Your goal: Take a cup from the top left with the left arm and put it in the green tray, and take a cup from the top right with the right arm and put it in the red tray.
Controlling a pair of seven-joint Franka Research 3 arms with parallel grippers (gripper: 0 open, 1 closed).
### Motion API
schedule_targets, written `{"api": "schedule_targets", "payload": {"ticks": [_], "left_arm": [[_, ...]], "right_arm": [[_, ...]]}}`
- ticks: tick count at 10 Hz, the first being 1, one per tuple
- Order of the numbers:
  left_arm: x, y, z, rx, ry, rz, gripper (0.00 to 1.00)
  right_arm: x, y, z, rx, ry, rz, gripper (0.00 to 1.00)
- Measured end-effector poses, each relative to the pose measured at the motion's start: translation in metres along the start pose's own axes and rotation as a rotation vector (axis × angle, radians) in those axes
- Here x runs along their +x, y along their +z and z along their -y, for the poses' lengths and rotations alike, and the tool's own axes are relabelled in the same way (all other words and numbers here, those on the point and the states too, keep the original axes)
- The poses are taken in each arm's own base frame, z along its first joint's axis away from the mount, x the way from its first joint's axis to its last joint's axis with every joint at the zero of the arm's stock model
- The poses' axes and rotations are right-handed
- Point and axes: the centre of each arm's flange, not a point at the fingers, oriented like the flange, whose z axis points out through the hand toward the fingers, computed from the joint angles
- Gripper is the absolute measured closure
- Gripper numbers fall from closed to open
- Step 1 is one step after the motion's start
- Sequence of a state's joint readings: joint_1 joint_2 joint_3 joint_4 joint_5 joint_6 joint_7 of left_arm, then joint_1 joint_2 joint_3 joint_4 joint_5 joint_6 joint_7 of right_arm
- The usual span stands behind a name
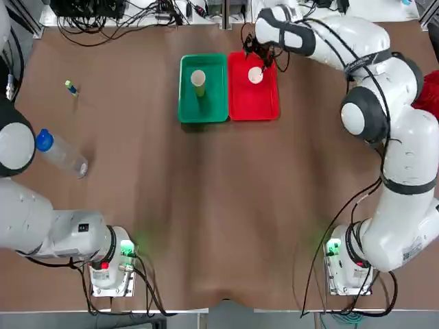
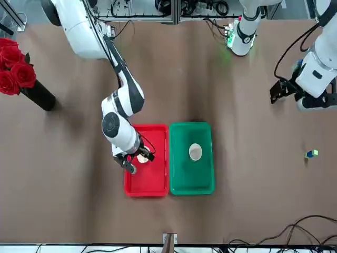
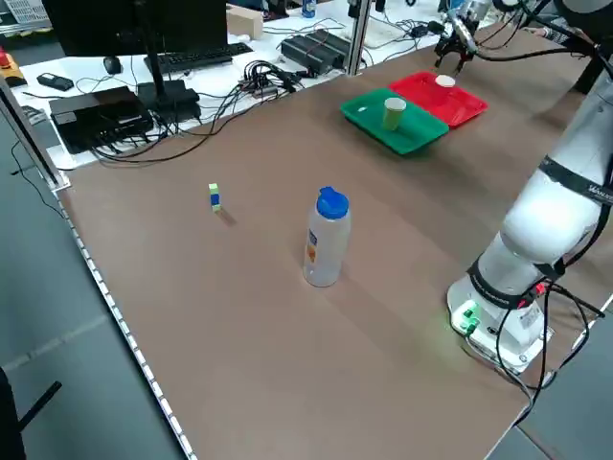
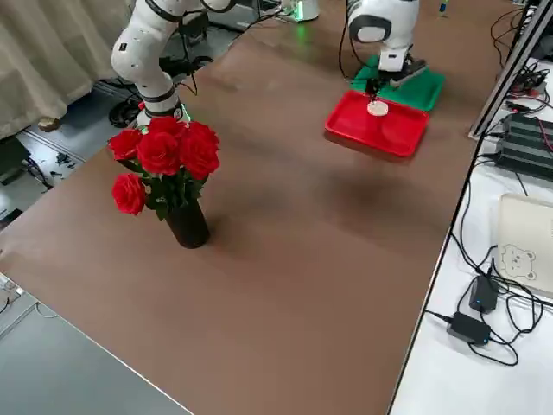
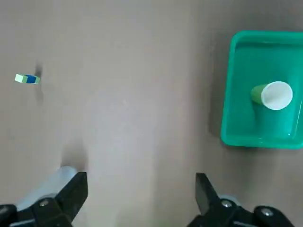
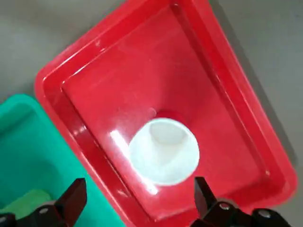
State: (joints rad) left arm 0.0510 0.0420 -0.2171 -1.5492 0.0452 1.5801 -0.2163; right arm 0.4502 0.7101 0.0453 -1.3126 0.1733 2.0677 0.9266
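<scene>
Hovering wide-fingered, right end effector (image 6: pixel 137 198) overlooks round red paper cup (image 6: pixel 164 150) in glossy red tray (image 6: pixel 227 94).

A flat green tray (image 1: pixel 186 110) and a matching red tray (image 1: pixel 271 110), both with raised rims and rounded corners, lie side by side with their long edges touching on the far half of the brown worktop (image 1: pixel 206 205). A small olive-green paper cup (image 1: pixel 198 81) with a white inside stands upright in the green tray. A small red paper cup (image 6: pixel 164 150), also white inside, sits upright in the red tray, mouth facing up.
</scene>
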Motion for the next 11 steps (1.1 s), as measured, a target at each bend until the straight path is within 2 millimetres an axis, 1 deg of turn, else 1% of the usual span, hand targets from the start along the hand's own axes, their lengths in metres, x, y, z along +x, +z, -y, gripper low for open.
{"api": "schedule_targets", "payload": {"ticks": [1, 2, 3, 4, 5, 7, 9, 11], "left_arm": [[0.000, 0.000, -0.001, -0.001, 0.002, 0.000, 0.00], [0.000, 0.000, -0.003, -0.002, 0.004, 0.000, 0.00], [0.001, 0.000, -0.003, -0.002, 0.004, 0.000, 0.00], [0.002, 0.000, -0.003, -0.003, 0.004, -0.002, 0.00], [0.003, -0.003, -0.004, -0.005, 0.006, -0.009, 0.00], [0.008, -0.005, -0.010, -0.013, 0.016, -0.015, 0.00], [0.010, -0.003, -0.013, -0.043, 0.015, 0.000, 0.00], [0.009, -0.001, -0.013, -0.053, -0.019, 0.013, 0.00]], "right_arm": [[0.008, -0.023, -0.002, -0.015, 0.008, 0.011, 0.00], [0.023, -0.049, -0.009, -0.012, 0.029, 0.008, 0.00], [0.044, -0.075, -0.022, 0.009, 0.058, -0.010, 0.00], [0.065, -0.108, -0.040, 0.025, 0.084, -0.038, 0.00], [0.084, -0.144, -0.066, 0.020, 0.091, -0.053, 0.00], [0.113, -0.203, -0.126, -0.013, 0.053, -0.045, 0.00], [0.138, -0.250, -0.190, -0.060, -0.020, -0.050, 0.00], [0.156, -0.289, -0.244, -0.099, -0.127, -0.080, 0.00]]}}
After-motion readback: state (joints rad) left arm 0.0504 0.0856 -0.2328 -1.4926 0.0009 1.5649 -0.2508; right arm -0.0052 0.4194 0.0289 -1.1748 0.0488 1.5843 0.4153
